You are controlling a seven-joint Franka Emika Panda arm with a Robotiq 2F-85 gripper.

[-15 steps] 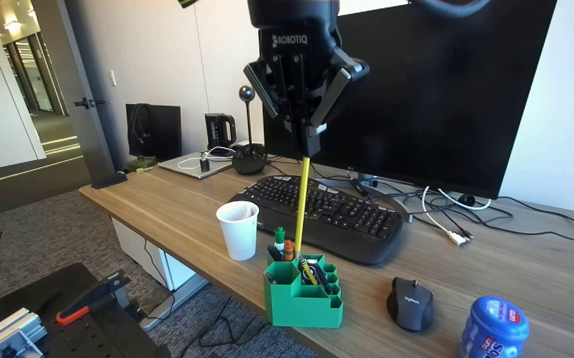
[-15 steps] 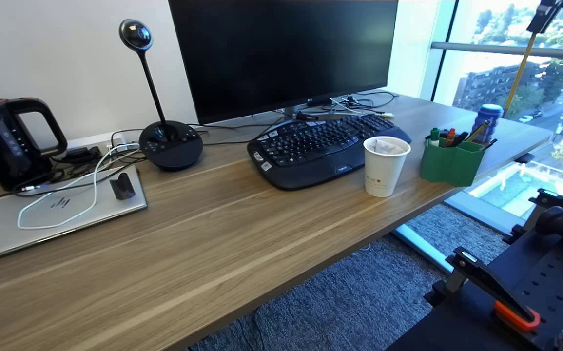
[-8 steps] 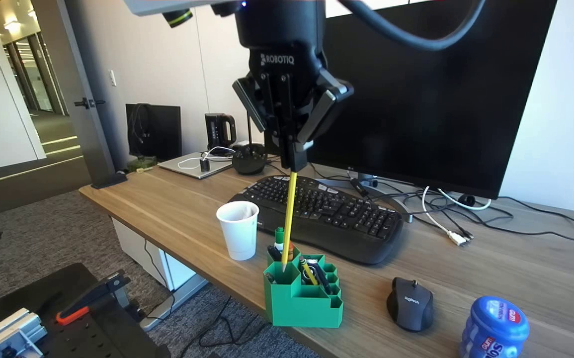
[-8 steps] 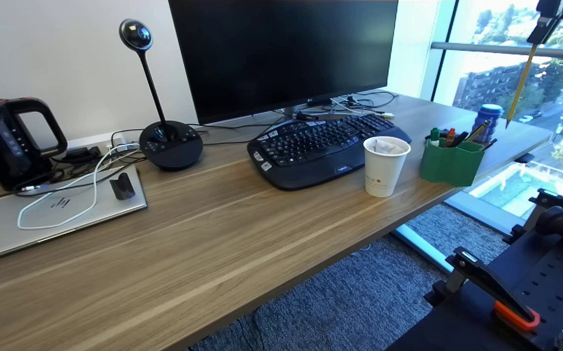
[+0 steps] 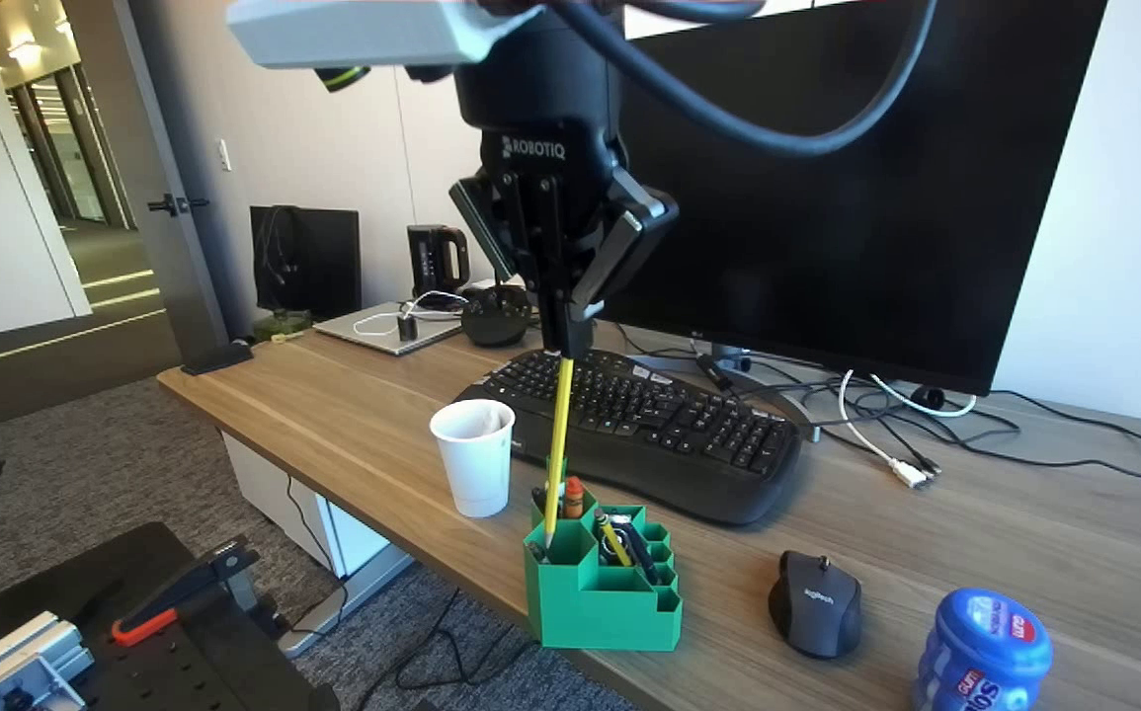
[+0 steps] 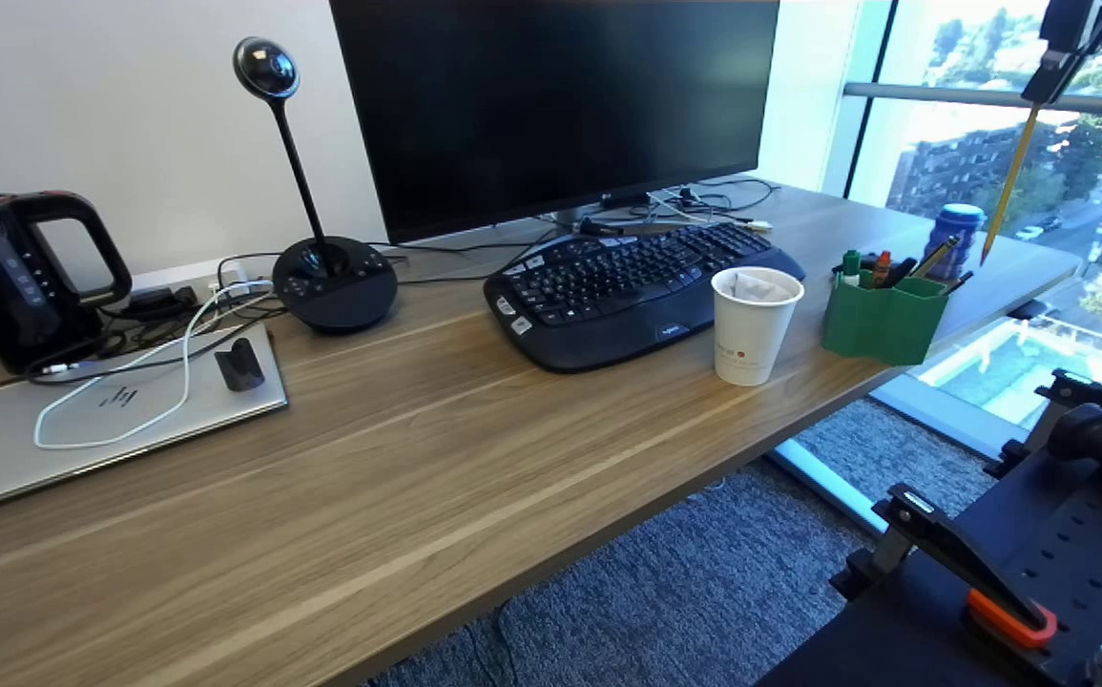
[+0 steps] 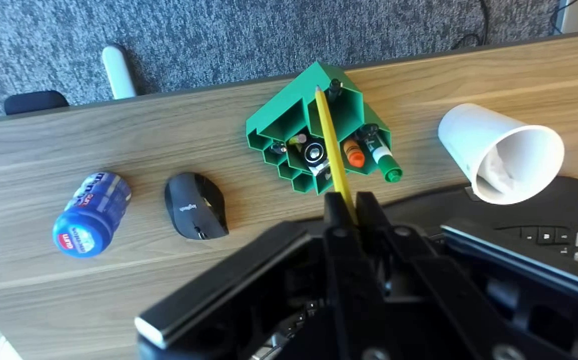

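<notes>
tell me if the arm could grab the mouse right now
No: the end effector is shut on a pencil. The mouse itself lies uncovered on the desk, so that grip seems the main obstacle.

Wood-grained worktop ran along a white wall, grey carpet below. Daylight came through a window. Grey door stood open onto a lit corridor.

Above the green pen holder, the gripper hides the upper end of the yellow pencil and, in the wrist view, most of the keyboard. Inside the holder, a dark item is mostly hidden. Beside the holder, the contents of the white cup are unclear; the picture's edge cuts off the blue bottle in an exterior view
</notes>
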